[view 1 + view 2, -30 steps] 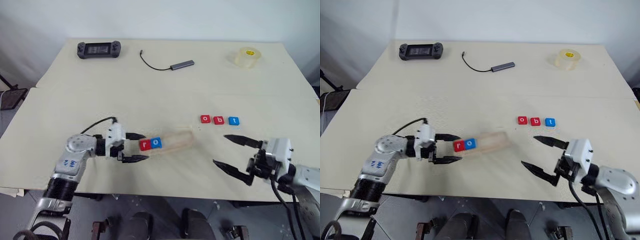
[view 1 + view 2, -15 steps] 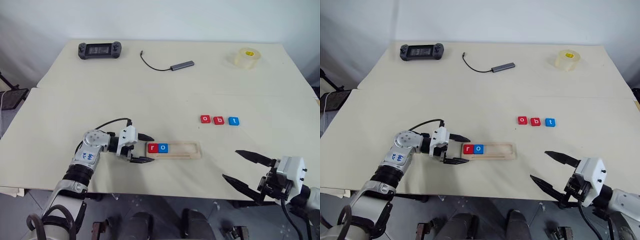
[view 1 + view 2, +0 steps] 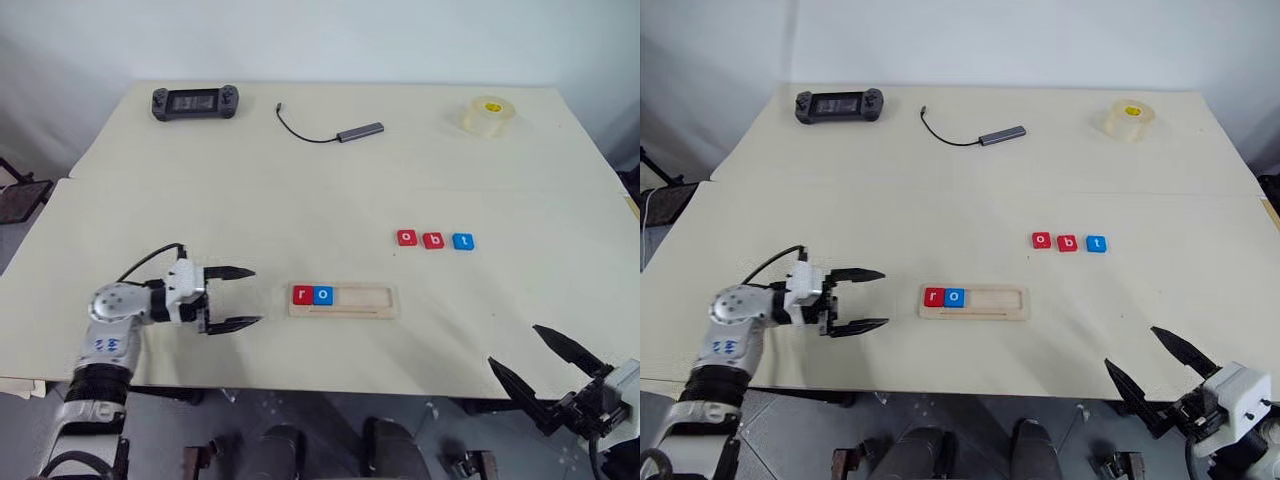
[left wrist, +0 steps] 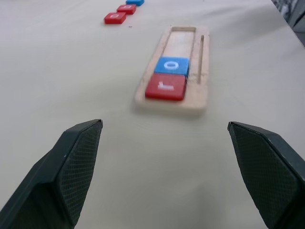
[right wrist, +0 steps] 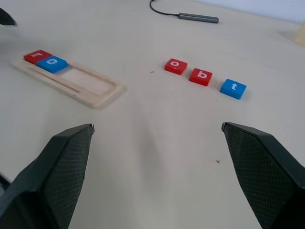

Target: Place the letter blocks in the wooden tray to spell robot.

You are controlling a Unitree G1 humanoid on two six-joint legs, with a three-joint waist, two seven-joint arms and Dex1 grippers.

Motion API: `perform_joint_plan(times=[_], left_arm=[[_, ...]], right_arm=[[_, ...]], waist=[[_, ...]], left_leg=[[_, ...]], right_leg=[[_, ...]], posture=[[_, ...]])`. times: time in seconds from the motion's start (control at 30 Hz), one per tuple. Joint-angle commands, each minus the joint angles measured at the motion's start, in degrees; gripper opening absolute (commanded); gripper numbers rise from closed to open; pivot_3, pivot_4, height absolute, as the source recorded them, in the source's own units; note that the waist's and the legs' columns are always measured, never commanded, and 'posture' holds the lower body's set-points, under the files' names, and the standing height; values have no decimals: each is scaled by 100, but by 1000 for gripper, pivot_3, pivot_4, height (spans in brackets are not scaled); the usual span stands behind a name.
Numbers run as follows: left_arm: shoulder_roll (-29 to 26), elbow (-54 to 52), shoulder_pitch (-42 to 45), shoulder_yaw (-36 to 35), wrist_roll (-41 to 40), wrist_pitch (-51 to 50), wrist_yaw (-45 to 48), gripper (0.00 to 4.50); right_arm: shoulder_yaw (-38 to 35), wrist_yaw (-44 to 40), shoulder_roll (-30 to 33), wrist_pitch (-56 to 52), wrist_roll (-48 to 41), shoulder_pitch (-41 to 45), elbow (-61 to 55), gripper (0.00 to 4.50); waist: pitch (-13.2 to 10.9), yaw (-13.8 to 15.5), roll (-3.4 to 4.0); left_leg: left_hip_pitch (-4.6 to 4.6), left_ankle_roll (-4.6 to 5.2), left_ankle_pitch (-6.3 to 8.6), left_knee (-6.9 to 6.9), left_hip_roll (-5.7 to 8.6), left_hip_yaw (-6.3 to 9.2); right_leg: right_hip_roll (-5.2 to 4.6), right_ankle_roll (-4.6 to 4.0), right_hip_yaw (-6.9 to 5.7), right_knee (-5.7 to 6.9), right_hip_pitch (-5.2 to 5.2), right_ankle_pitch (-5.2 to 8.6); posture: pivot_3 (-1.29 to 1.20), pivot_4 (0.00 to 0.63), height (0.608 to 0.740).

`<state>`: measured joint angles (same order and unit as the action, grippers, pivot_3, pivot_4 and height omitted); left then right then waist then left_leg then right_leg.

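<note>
The wooden tray [image 3: 365,301] lies flat near the table's front. At its left end sit a red r block [image 3: 302,295] and a blue o block [image 3: 323,295]. Further back and to the right, a red o block [image 3: 407,238], a red b block [image 3: 433,240] and a blue t block [image 3: 462,241] lie in a row on the table. My left gripper [image 3: 244,297] is open and empty, a short way left of the tray and pointing at it. My right gripper [image 3: 535,363] is open and empty at the front right, off the table's front edge.
At the table's back lie a black game controller [image 3: 195,100], a grey adapter with a black cable [image 3: 335,131] and a roll of clear tape [image 3: 487,115]. A seam runs across the table [image 3: 300,190] behind the loose blocks.
The tray has swung flat and now lies still. My left gripper has drawn back left, away from the tray's end. My right gripper has pulled back toward the front right, off the table.
</note>
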<state>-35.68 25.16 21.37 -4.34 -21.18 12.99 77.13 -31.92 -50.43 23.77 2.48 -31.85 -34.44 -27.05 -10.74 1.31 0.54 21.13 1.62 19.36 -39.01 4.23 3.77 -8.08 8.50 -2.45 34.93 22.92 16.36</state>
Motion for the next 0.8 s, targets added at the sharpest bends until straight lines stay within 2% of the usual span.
perform_joint_plan(times=[0.03,0.13,0.27,0.33,0.43,0.5,0.6,0.8], left_arm=[[-2,-396,-154,-136,-187,-262,-156,4465],[39,-753,-370,-278,-355,-559,-408,4465],[109,-1223,-642,-425,-500,-831,-705,4465],[132,-1389,-756,-447,-518,-895,-812,4465],[236,-1699,-1012,-445,-478,-894,-1022,4465],[307,-1897,-1175,-445,-461,-905,-1162,4465],[370,-2130,-1360,-436,-439,-932,-1322,4465],[402,-2386,-1544,-403,-455,-997,-1523,4465]], right_arm=[[74,152,93,3,-13,180,-118,4500],[245,863,613,-954,-41,1031,-315,4500],[606,1872,1480,-2915,-392,2363,-423,4500],[842,2245,1754,-3729,-483,2931,-399,4500],[1432,3003,1971,-5264,-516,4358,0,4500],[1697,3444,1865,-6077,-433,5193,322,4500],[1873,3884,1680,-6800,-297,5896,603,4500],[1940,4178,1290,-7403,-152,6428,733,4500]], waist=[[0,18,0],[0,-12,0],[0,-64,1],[1,-50,1],[0,-65,1],[0,-63,1],[0,-8,1],[0,7,1]], left_leg=[[0,0,0,0,1,0],[2,0,0,-1,0,1],[1,-4,-2,-2,-2,-8],[8,-10,-3,2,-8,-6],[19,-14,-3,4,-12,-6],[22,-11,-4,2,-4,-12],[32,-11,-4,2,-4,-6],[48,-3,0,4,5,-2]], right_leg=[[0,-1,0,-1,1,0],[0,-1,1,2,2,1],[-1,-3,14,3,17,2],[1,-12,13,6,28,6],[4,-16,11,8,42,8],[-4,-15,14,9,45,8],[-6,-15,13,8,51,8],[-6,-14,3,19,60,7]], posture=[[0,150,740],[0,150,740],[0,150,740],[0,150,740],[0,150,740],[0,150,740],[0,150,740],[0,150,740]])
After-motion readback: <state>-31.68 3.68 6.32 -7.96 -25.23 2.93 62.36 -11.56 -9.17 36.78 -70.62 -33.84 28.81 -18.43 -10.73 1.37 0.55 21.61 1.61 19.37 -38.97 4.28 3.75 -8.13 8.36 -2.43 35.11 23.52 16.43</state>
